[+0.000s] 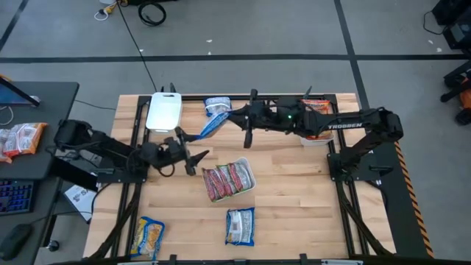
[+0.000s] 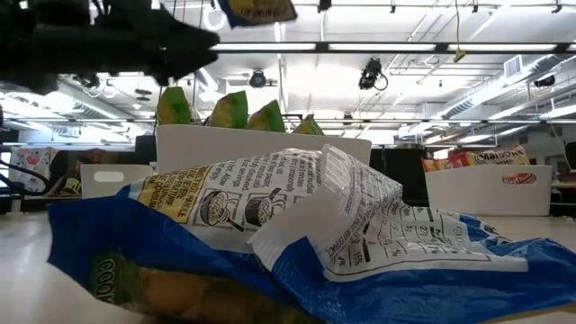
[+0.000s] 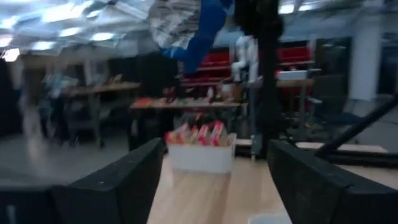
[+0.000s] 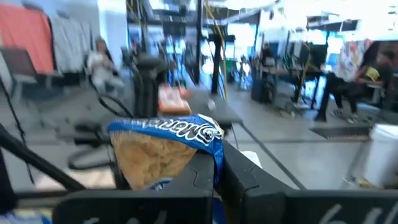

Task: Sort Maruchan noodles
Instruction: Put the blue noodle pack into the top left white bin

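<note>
Nearest to us, at the table's near edge, lie two loose packets flat on the wood: an orange-yellow packet (image 1: 148,237) at near left and a blue-white packet (image 1: 240,226) near the middle, both with their long axes running near to far. Just beyond them sits the centre tray (image 1: 251,177) holding red-pink packets (image 1: 227,180). Left of that tray hangs our left gripper (image 1: 193,160), its fingers spread wide with nothing between them, pointing rightward toward the table's middle. The relation that matters lies a little farther and to the right of it: our right gripper (image 1: 239,126) reaches in from the right side, fingers (image 4: 249,180) pinched together on one end of a blue packet (image 1: 212,125), raised clear of the table. The packet's long axis slants from the pinched end down-left toward the left gripper, so its free end points at that arm. We judge that the packet belongs with the other blue one on the wood near the far edge, just beyond it; an empty white tray (image 1: 164,110) sits far left, an orange-filled tray (image 1: 315,107) far right.
</note>
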Motion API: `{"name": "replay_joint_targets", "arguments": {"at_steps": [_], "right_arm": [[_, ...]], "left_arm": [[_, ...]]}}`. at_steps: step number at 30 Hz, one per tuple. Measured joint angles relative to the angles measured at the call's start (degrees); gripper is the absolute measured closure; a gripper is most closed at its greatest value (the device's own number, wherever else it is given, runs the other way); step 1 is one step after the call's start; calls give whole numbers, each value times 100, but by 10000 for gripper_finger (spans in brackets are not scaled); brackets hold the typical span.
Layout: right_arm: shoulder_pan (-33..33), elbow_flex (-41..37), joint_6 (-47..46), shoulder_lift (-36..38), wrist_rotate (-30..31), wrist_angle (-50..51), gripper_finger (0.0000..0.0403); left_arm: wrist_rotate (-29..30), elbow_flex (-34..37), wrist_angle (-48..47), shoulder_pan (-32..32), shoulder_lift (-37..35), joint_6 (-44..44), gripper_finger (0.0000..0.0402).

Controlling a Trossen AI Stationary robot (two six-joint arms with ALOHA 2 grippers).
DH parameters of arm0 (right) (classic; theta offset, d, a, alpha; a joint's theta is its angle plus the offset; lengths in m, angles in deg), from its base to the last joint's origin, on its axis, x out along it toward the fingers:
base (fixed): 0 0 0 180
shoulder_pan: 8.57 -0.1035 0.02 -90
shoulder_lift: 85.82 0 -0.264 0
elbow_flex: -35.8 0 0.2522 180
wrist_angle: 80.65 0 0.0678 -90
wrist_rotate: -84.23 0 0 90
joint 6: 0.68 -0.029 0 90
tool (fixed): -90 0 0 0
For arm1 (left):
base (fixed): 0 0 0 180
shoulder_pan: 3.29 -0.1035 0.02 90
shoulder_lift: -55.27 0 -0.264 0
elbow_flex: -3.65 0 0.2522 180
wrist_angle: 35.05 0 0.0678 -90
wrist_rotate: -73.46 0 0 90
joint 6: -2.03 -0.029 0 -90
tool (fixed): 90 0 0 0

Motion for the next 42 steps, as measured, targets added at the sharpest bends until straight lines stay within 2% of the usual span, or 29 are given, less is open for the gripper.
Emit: {"name": "replay_joint_targets", "arguments": {"at_steps": [4, 8, 10, 16, 21, 26, 31, 42], "right_arm": [[-255, 0, -299, -6, -1, -666, 392], [-500, 7, -406, -93, 127, -1437, 392], [-580, 28, -426, -229, 257, -1804, 392], [-636, 122, -821, -338, 492, -1870, 392], [-714, 131, -945, -310, 637, -1794, 392], [-867, 131, -519, -310, 1106, -1874, 392], [-963, 129, -307, -310, 1207, -2048, 392], [-902, 129, -237, -308, 1458, -2007, 392]], "left_arm": [[-951, -354, 302, -436, 47, -417, 98], [-1575, -888, 299, -709, 293, -615, 102], [-1741, -1216, 447, -729, 544, -817, 105], [-2047, -2243, 1092, -725, 1402, -1390, 106], [-2031, -2446, 1492, -736, 1690, -1452, 107], [-1653, -2448, 1487, -745, 1638, -1686, 119], [-1261, -2458, 1495, -770, 1561, -2140, 135], [-1483, -2880, 1493, -945, 1578, -2005, 138]]}}
